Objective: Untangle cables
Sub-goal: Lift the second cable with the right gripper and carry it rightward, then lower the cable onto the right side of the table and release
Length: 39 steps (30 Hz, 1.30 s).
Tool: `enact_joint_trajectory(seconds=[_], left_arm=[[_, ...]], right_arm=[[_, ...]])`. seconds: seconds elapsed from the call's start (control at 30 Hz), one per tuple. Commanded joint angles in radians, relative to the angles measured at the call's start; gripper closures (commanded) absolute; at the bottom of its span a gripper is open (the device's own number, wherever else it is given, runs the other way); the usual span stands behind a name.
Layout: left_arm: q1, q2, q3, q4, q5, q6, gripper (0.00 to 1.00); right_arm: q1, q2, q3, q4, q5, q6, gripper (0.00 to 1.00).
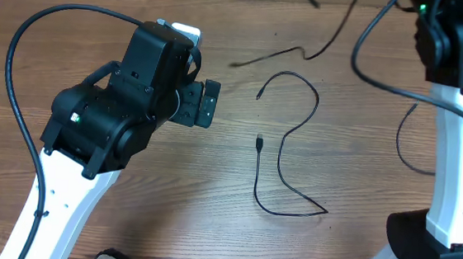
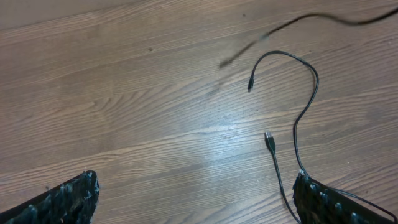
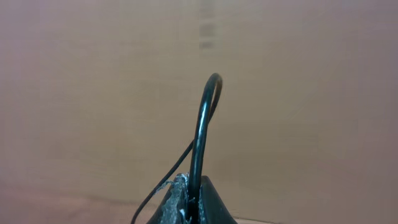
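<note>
While right hand (image 3: 189, 199) pinches raised cable (image 3: 200, 137) | left hand (image 2: 196, 180) spread wide | loose cable (image 1: 259, 169) on table (image 1: 168, 199)

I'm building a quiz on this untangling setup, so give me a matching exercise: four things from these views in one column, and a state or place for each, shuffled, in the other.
Column 1
1. left gripper
2. right gripper
3. S-curved cable
4. blurred cable

Column 2
A. shut on a cable loop
B. lying flat on the table, both plug ends free
C. open, nothing between its fingers
D. streaks up to the overhead view's top edge

Pairs: 1-C, 2-A, 3-B, 4-D
</note>
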Motion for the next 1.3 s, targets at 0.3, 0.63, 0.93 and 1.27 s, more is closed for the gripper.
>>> enact_joint_trajectory(seconds=[0.3,0.63,0.93,1.27], left_arm=[[0.005,0.007,0.005,0.003,-0.013,-0.007,0.00],[0.005,0.007,0.005,0.003,-0.013,-0.007,0.00],[0.005,0.007,0.005,0.003,-0.013,-0.007,0.01],[0.005,0.007,0.005,0.003,-0.013,-0.007,0.00]], right_arm=[[-0.280,0.022,-0.010,-0.008,0.169,0.005,0.96],[-0.371,0.110,-0.014,-0.016,0.132,0.008,0.96],[-0.385,0.224,-0.014,-0.012,0.117,0.008,0.96],[-0.520,0.357,-0.014,-0.008,0.117,0.008,0.96]])
